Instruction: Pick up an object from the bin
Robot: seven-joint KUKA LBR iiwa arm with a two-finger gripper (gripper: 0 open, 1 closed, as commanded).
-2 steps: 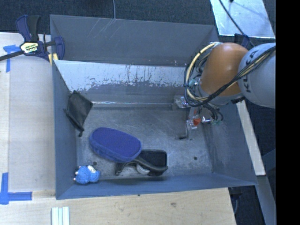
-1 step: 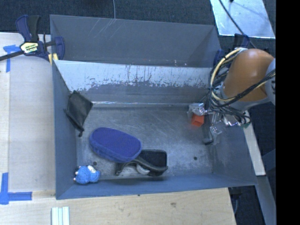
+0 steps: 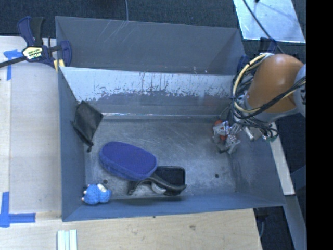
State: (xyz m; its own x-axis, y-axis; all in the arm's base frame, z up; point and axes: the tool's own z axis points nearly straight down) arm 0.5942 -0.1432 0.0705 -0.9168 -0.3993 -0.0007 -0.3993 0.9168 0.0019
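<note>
— Well, where have you got the claw?

— I have the gripper (image 3: 227, 139) low on the right side of the bin (image 3: 156, 90), close to the floor and just off the right-hand wall. Under it I see bare, scuffed grey metal.

— Spread or pressed together?

— I cannot tell. From this angle the tip is a small knot of dark and reddish parts.

— Which thing is nearest to it, then?

— A black flat piece (image 3: 170, 177) lying along the near wall, about the middle of the bin and well apart from the gripper. Its left end is overlapped by a blue oval pad (image 3: 127, 159), which lies flat across the left half of the floor.

— And beyond those?

— A small blue knobbly ball (image 3: 96, 194) sits in the near left corner, just beside the pad's lower edge. Further back, a black pouch (image 3: 86, 122) leans against the left wall, apart from the pad.

— Any brand or label I should log?

— I can't make out lettering on any of the four things from this view. The back wall has streaky scratches, but they are not writing.

— And the arm itself?

— The orange cover (image 3: 276, 82) at the wrist hangs over the right rim, with black and yellow cables (image 3: 244, 82) looped round it and running down to the gripper.
</note>
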